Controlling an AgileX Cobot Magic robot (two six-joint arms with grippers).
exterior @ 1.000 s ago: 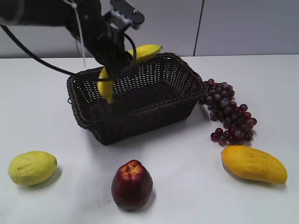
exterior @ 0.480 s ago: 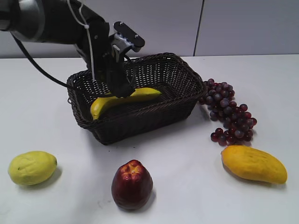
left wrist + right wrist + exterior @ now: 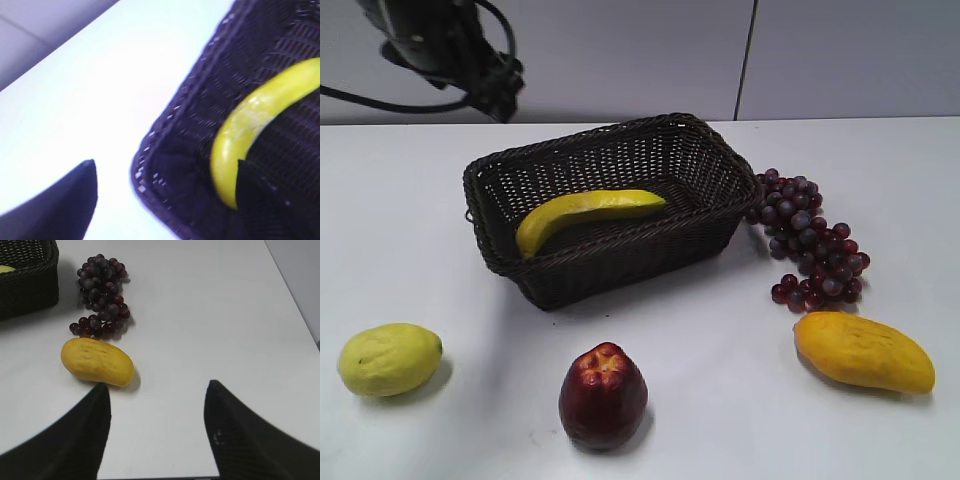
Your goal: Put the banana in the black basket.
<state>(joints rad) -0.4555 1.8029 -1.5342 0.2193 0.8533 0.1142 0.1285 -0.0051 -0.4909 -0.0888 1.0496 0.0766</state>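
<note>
The yellow banana (image 3: 585, 210) lies on its side inside the black basket (image 3: 620, 262), from the left wall toward the middle. My left arm (image 3: 455, 45) is raised at the back left, clear of the basket. In the left wrist view my left gripper (image 3: 165, 177) is open and empty above the basket's corner (image 3: 175, 145), with the banana (image 3: 250, 120) below and free of the fingers. My right gripper (image 3: 156, 390) is open and empty over bare table, out of the exterior view.
A yellow-green lemon (image 3: 388, 358) lies at the front left and a dark red fruit (image 3: 603, 394) at the front middle. Purple grapes (image 3: 810, 245) lie right of the basket, and an orange mango (image 3: 863, 351) in front of them. The right wrist view shows the grapes (image 3: 100, 295) and the mango (image 3: 97, 361).
My left gripper lowered the banana into the basket, let it go, and rose away to the back left. The banana now lies free in the basket.
</note>
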